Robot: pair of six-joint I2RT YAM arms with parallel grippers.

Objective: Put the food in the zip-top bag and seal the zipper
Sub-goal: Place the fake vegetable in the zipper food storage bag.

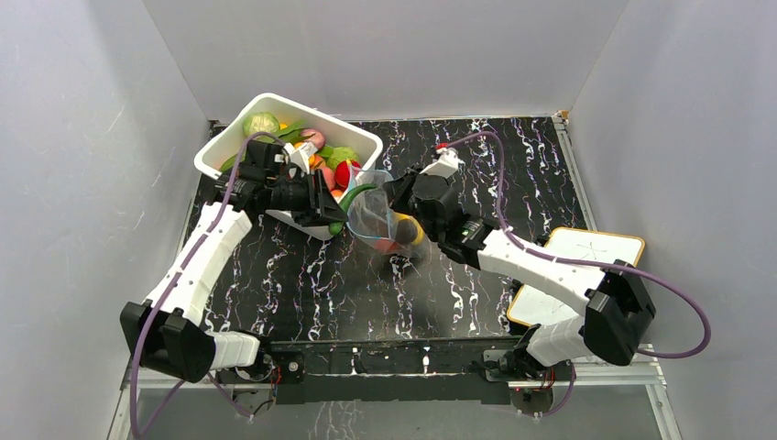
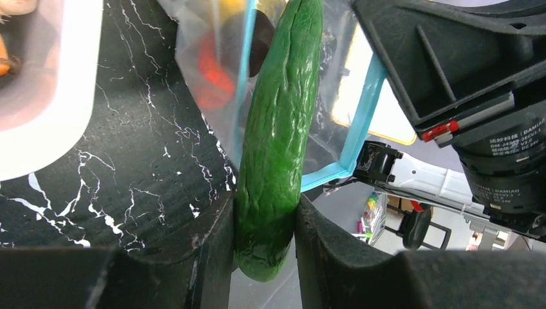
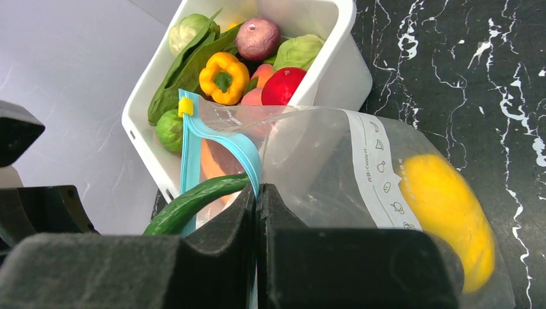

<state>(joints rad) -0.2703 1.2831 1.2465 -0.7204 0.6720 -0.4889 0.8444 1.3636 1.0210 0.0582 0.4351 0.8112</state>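
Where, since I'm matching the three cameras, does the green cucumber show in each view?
Top external: the cucumber is at centre, between the left gripper and the zip-top bag.
Left wrist: cucumber at centre, gripped at its lower end, running up to the bag's mouth.
Right wrist: cucumber at lower left, reaching the bag's mouth.
Shared landmark: the light-blue zipper.

Grey walls (image 1: 385,46), black marbled tabletop (image 1: 366,275)

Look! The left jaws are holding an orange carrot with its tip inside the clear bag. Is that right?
Not quite. The left jaws are holding a green cucumber, not an orange carrot, with its tip inside the clear bag. The left wrist view shows it.
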